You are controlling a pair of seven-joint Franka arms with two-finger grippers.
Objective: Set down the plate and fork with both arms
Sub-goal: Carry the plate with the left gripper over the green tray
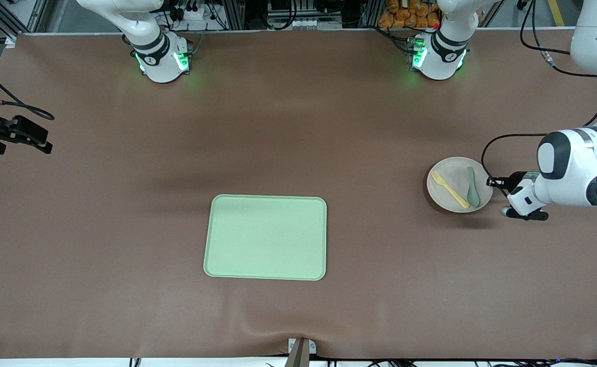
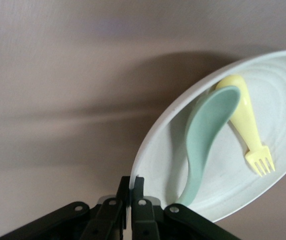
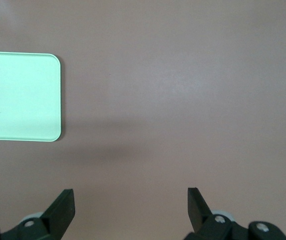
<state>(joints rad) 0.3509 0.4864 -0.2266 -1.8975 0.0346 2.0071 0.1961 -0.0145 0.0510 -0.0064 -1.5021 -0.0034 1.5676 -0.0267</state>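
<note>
The off-white plate lies toward the left arm's end of the table. In it are the pale-yellow fork and a grey-green spoon, side by side. My left gripper is at the plate's edge and shut on its rim. In the left wrist view the fingers pinch the rim of the plate, with the fork and spoon lying in it. My right gripper waits open over bare table at the right arm's end, with nothing between its fingers.
A rectangular light-green tray lies mid-table, nearer the front camera than the plate; two corners of the tray show in the right wrist view. A brown cloth covers the table. The arms' bases stand along the table's back edge.
</note>
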